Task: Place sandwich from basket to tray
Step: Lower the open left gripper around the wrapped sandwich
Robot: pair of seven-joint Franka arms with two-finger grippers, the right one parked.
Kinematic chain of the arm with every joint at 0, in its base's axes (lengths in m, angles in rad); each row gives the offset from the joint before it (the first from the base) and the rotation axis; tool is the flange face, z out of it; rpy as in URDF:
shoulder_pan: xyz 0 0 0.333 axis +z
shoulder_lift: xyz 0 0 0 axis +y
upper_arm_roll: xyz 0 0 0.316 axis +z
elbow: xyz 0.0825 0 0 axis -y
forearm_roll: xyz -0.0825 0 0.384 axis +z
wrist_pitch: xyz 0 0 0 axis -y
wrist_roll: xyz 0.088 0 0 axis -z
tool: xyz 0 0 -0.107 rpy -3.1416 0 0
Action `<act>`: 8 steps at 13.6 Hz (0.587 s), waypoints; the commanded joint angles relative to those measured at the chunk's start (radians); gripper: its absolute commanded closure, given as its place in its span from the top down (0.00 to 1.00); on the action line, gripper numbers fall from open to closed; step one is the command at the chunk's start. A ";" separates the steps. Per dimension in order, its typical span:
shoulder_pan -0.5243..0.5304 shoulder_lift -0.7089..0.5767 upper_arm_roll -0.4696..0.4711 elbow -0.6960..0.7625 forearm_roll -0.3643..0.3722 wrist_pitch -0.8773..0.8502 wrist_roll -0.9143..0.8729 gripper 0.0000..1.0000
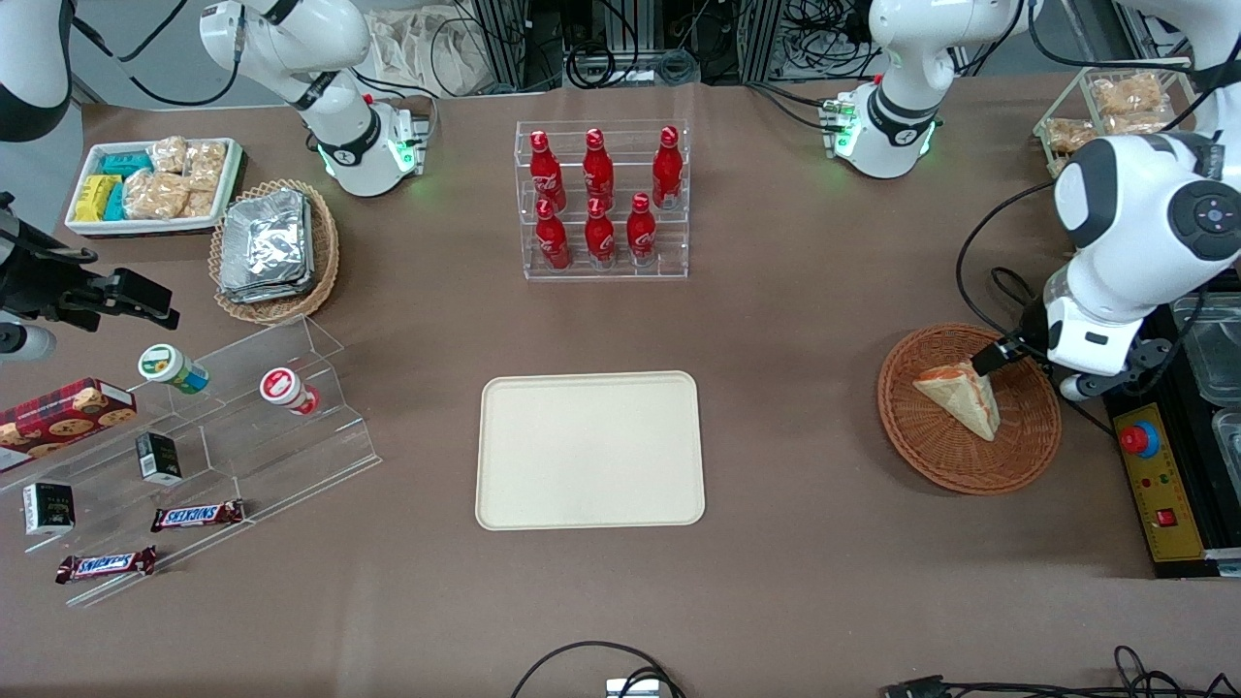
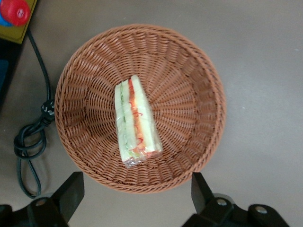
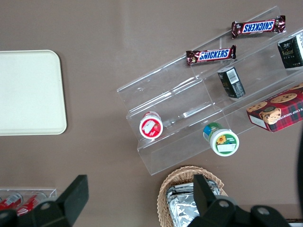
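Wicker basket (image 2: 199,75) with sandwich (image 2: 135,120), spread claw (image 2: 137,198) above, tray (image 1: 589,450) apart.

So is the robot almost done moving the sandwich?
Not yet. The sandwich lies in the basket, and nothing is on the tray. The gripper hangs above the basket, fingers open, holding nothing. Left to do: lower, grab the sandwich, carry it to the tray, let go.

a brown-covered table (image 1: 776,320) with cables tangled along its edge.
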 commanded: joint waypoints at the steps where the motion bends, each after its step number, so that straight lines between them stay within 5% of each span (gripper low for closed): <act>1: 0.013 -0.040 -0.004 -0.068 0.013 0.047 -0.056 1.00; 8: 0.019 0.000 -0.004 -0.188 0.012 0.241 -0.129 1.00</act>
